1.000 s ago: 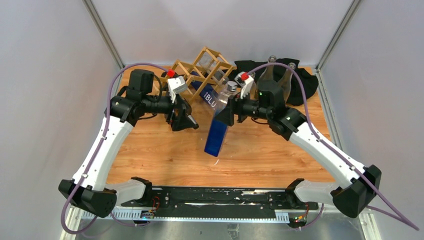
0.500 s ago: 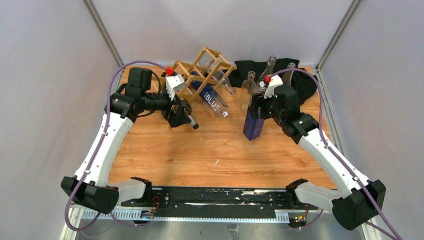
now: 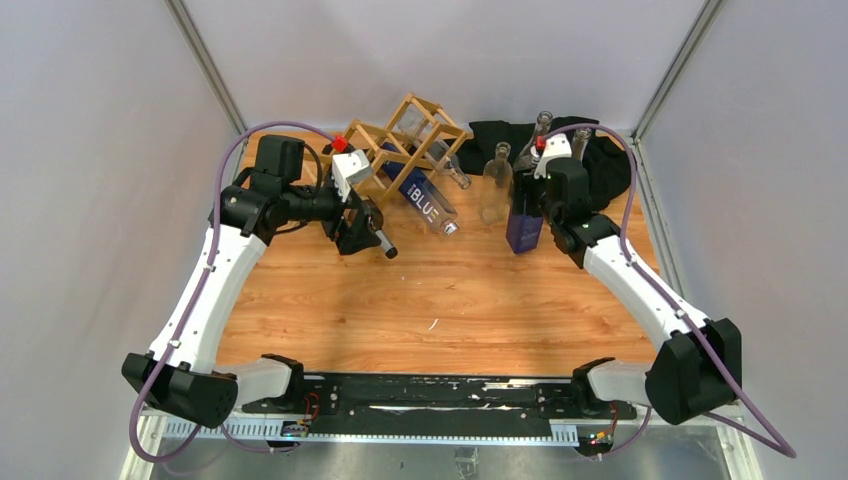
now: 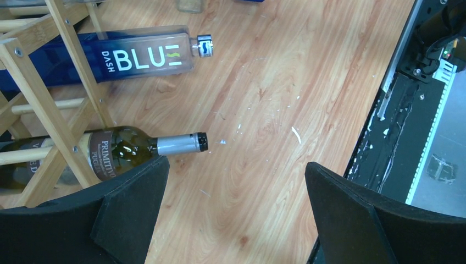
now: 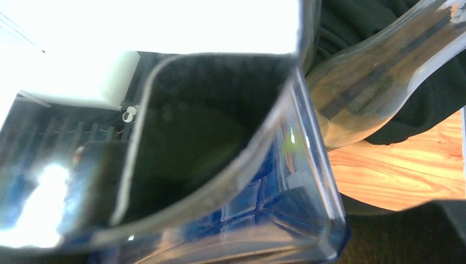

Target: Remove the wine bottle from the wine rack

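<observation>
The left claw (image 4: 236, 165) hangs released over the bench (image 4: 264, 110). Just left of it in the wrist view, the wine rack (image 4: 60, 118) holds a dark wine bottle (image 4: 118, 154), its neck poking out toward the claw, and beyond that a DASH BLUE bottle (image 4: 137, 55). The right claw (image 3: 527, 195) is clenched on a blue square bottle (image 3: 524, 230), upright beneath it and well apart from the rack, with a clear bottle (image 3: 494, 185) just beside it.

The top camera looks down from above and behind the arms, far enough to take in the whole table (image 3: 450, 290). The left wrist camera faces down at the wine rack (image 4: 55, 104) from fairly near, and both views share this rack. The right wrist camera sits very close against a blue bottle (image 5: 275, 209).
</observation>
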